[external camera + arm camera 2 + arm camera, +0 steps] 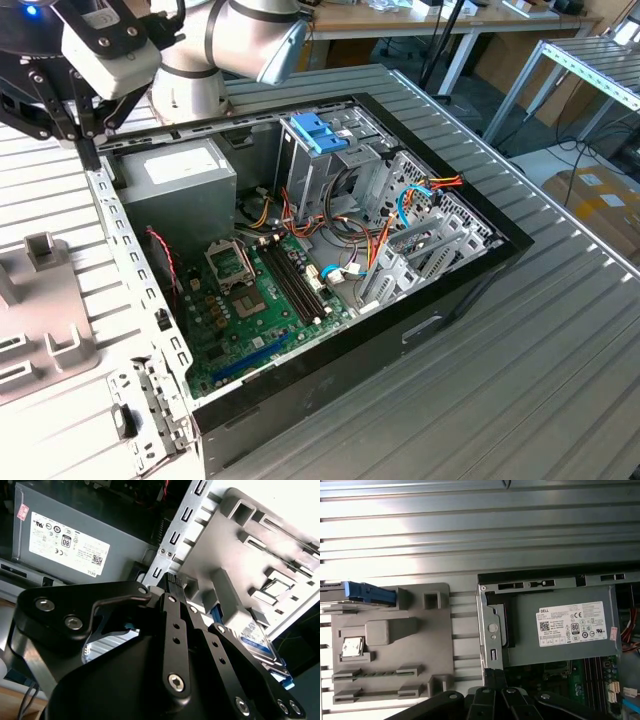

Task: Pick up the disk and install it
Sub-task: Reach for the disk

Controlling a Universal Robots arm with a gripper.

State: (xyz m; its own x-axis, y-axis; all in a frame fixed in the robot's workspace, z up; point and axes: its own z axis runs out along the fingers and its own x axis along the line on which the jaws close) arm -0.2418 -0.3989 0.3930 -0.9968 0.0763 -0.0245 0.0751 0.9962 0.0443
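First wrist view, disk (370, 592) slotted in grey holder (390, 645), fingers (495, 680) apparently narrow, empty

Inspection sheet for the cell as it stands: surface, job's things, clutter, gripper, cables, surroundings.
Surface: ribbed grey metal table carrying an open black computer case and a grey plastic fixture tray.
Job's things: dark grey disk with light-blue rails rests at one end of the tray, not picked up.
Clutter: small silver square chip in the tray.
Gripper: black gripper hangs over the case's edge by the grey metal power supply box, apart from the disk.
Cables: orange, red and yellow wire bundles inside the case, beside the metal drive cage.
Surroundings: wooden-topped bench, brown cardboard box on the floor.
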